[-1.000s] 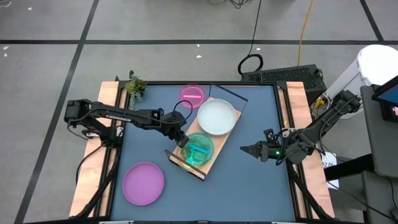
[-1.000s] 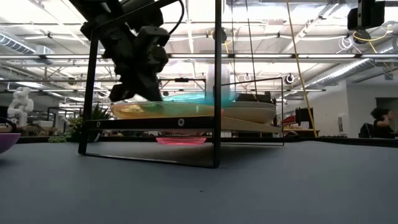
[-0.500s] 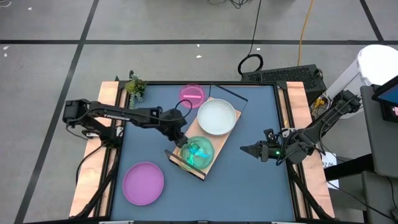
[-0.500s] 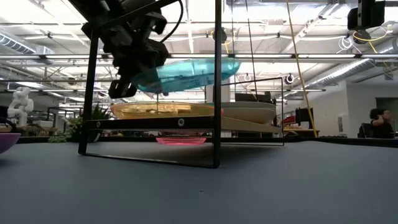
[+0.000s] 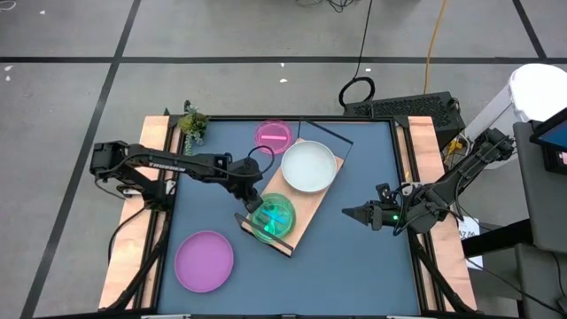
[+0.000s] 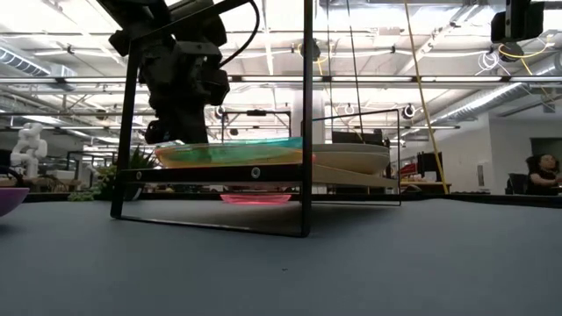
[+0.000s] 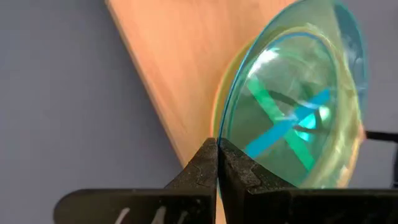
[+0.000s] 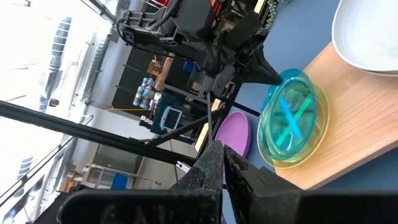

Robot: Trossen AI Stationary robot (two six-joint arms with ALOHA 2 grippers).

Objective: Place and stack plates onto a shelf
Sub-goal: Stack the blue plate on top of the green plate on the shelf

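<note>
The light-wood shelf (image 5: 310, 202) lies slantwise mid-table, its board (image 6: 263, 173) raised on black frame ends. A pale white plate (image 5: 308, 167) sits on its far half. On its near-left end lies a stack of translucent plates (image 5: 272, 217), with the blue plate (image 7: 292, 118) on top of green and orange ones. My left gripper (image 5: 253, 200) is at the stack's left rim, shut on the blue plate. A translucent pink plate (image 5: 274, 134) and a purple plate (image 5: 204, 260) rest on the table. My right gripper (image 5: 347, 213) hovers shut to the right of the shelf. My left gripper pinches the blue plate's rim (image 7: 219, 134) between its two fingers, at the plate's left edge. The fingers come slanting down from the table's left. The plate lies nearly flat on the stacked plates (image 6: 233, 151) on the shelf.
A small potted plant (image 5: 192, 124) stands at the table's far-left corner. Wooden rails (image 5: 133, 230) run along both table sides. Bare blue table surface (image 5: 354, 266) lies near and right of the shelf. A person (image 6: 540, 171) shows in the room far behind.
My left gripper lifted the blue plate off the stack and tipped it, then lowered it back down flat onto the stacked plates, a little farther toward the table's left than before. It stayed shut on the rim. The right arm kept still.
</note>
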